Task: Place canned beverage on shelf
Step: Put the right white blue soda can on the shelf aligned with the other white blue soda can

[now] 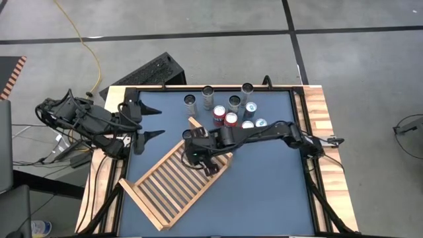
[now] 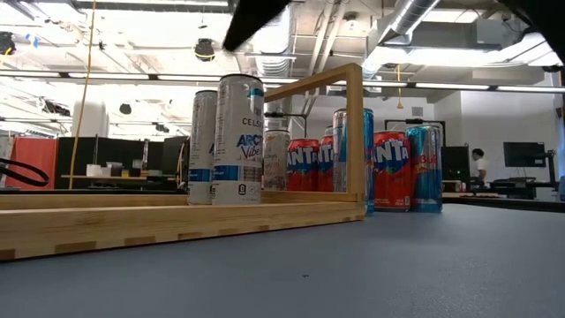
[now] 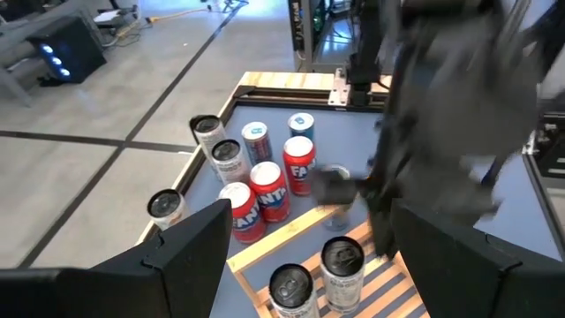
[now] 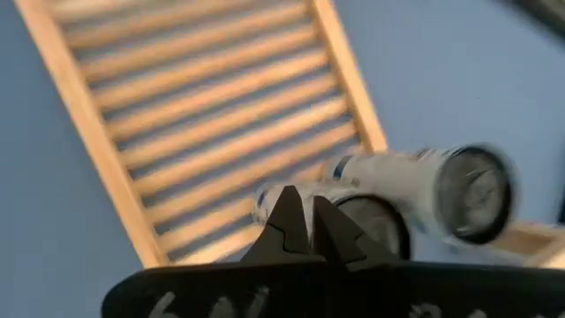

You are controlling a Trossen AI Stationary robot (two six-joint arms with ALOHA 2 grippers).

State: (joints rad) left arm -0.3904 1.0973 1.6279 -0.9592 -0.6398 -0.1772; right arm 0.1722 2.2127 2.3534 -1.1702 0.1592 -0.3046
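Observation:
The light wood slatted shelf point(image 1: 172, 188) lies flat and askew on the blue table mat. Two white cans point(image 2: 238, 141) point(image 2: 203, 146) stand upright on its slats near its far end; they also show in the left wrist view point(image 3: 342, 265) point(image 3: 291, 287) and the right wrist view point(image 4: 441, 190). My right gripper point(image 1: 198, 155) hovers above these cans, its fingers point(image 4: 287, 221) shut and empty. My left gripper point(image 1: 153, 122) waits open and empty at the table's left edge.
Several more cans, red Fanta, blue and silver ones point(image 1: 228, 112), stand upright in a cluster on the mat just beyond the shelf's far end point(image 2: 393, 168) point(image 3: 260, 185). The shelf's raised frame point(image 2: 353, 132) stands beside the two white cans. The near right of the mat point(image 1: 264, 192) is bare.

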